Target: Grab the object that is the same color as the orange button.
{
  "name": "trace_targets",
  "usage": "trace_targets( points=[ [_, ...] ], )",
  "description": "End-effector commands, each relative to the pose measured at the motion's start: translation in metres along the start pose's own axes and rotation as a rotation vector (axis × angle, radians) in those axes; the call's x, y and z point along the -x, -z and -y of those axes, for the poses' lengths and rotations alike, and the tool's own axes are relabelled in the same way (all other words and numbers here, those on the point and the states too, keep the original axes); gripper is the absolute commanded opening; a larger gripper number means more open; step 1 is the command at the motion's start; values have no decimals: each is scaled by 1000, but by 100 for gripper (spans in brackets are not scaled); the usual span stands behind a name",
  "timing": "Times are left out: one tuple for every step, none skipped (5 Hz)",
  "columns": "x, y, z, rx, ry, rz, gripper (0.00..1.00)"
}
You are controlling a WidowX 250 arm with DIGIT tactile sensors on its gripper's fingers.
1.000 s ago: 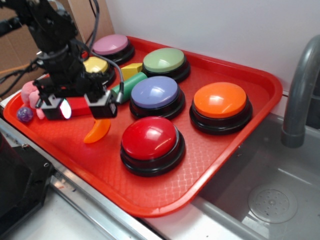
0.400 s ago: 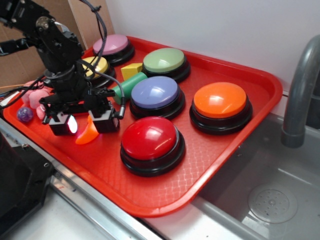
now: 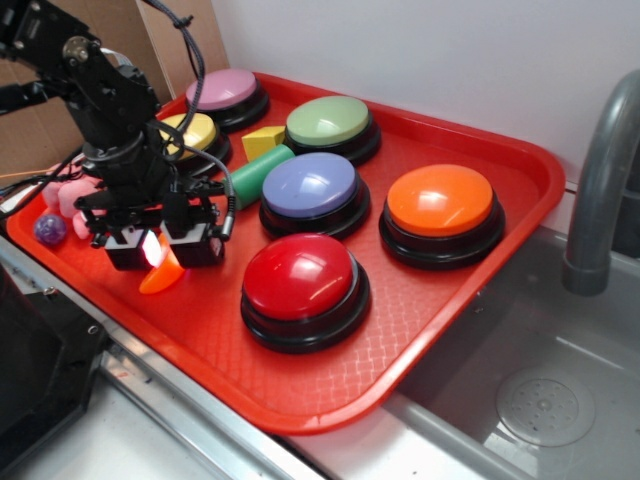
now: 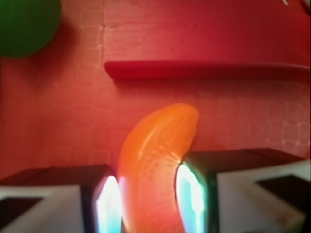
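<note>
Wrist view shows the orange crescent (image 4: 155, 170) sitting between the two lit pads (image 4: 108, 204) of the hand (image 4: 146, 206), both pads appearing pressed to its sides, so the hand is closed on it. Exterior view agrees: the hand (image 3: 152, 250) is low over the near-left part of the red tray (image 3: 520, 160), with the crescent (image 3: 160, 275) poking out below it. Whether the piece rests on the tray or is just clear of it cannot be told. Colour matches the orange button (image 3: 441, 203), well apart on the tray's right side. Judgement: grasp looks made across the narrow width, which suits a curved, glossy piece.
</note>
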State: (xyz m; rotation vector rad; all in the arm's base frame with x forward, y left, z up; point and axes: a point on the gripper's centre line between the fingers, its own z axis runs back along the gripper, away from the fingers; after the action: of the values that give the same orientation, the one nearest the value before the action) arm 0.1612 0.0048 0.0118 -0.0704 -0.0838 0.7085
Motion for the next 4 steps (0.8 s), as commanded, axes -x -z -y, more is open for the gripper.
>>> trace_targets(
  points=[
    [-8, -10, -6, 4, 27, 8, 0],
    [-17, -34, -4, -32, 92, 17, 0],
    [-22, -57, 2, -52, 208, -6, 0],
    [-25, -95, 19, -80, 403, 3, 0]
  ],
)
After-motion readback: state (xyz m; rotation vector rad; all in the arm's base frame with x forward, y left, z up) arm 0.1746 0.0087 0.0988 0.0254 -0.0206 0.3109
